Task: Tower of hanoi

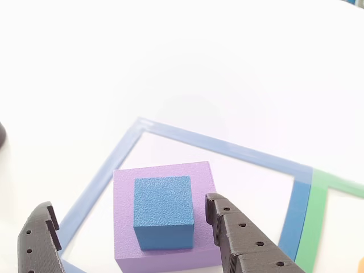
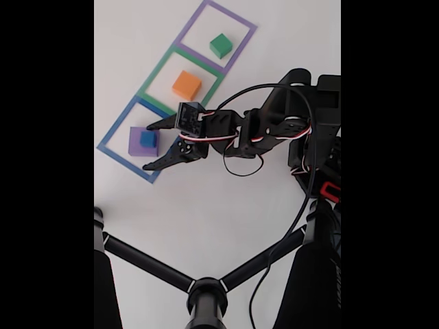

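Near the tabletop's left edge in the fixed view, the blue cube [image 1: 163,211] sits on the purple slab [image 1: 126,216] inside the blue outline [image 1: 102,176], and the spread-open gripper [image 1: 131,227] could, if lowered off-centre, nudge the cube askew or drag the slab.

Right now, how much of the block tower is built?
Only the start. The blue cube already sits on the purple slab inside the blue outline. The gripper is open with its fingers either side of that pair, holding nothing. The orange block and green block each lie alone in their own squares, not yet stacked.
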